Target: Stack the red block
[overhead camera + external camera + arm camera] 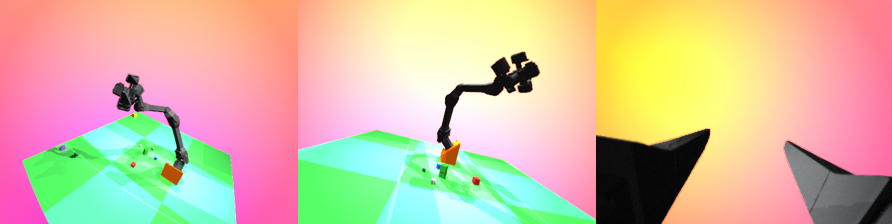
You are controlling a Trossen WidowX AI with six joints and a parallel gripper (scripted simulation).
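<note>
your pincer (747, 142) is high in the air, far above the bench (78, 188), at the end of the arm (175, 125) that rises from its orange base (172, 173) and bends over. its two fingers stand wide apart, close to full spread, and there is nothing between them; in the wrist view you see only the two dark tips against the yellow and pink backdrop, with none of the bench or blocks in sight, so the pincer points up and away from the work.

the red block (476, 180) lies well below the pincer, flat on the bench, on its own and touching nothing. the green tower (443, 171) stands upright, also far beneath the pincer, well apart from the red block and nearer the orange base than the red block is. nothing sits on top of the tower.

a small blue block (439, 166) sits just beside the tower, on the side toward the base. a white block (433, 180) and a dark block (424, 169) lie near the tower on the side away from the red block. in the top view, a yellow block (134, 115) rests at the far corner of the bench, appearing just under the pincer, and a purple block (62, 147) sits near the left edge, far from everything else.
</note>
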